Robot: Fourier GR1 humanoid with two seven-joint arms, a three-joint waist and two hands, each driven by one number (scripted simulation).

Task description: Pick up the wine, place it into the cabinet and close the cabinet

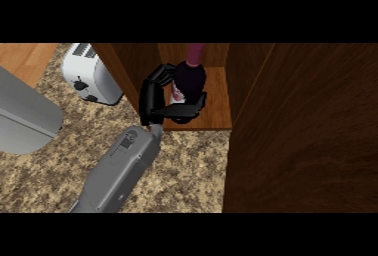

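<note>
Surface: speckled brown stone counter [184, 170]. A white toaster [88, 75] stands at upper left, a grey curved object [22, 115] at the left edge, with a strip of wood floor [26, 55] beyond. The dark wood cabinet [214, 107] is open, its door [303, 125] filling the right side.

Wine bottle [190, 77]: dark body, maroon neck, pale label, inside the cabinet over its shelf floor. Left hand [153, 100] has fingers [161, 74] and thumb curled round the bottle.
</note>
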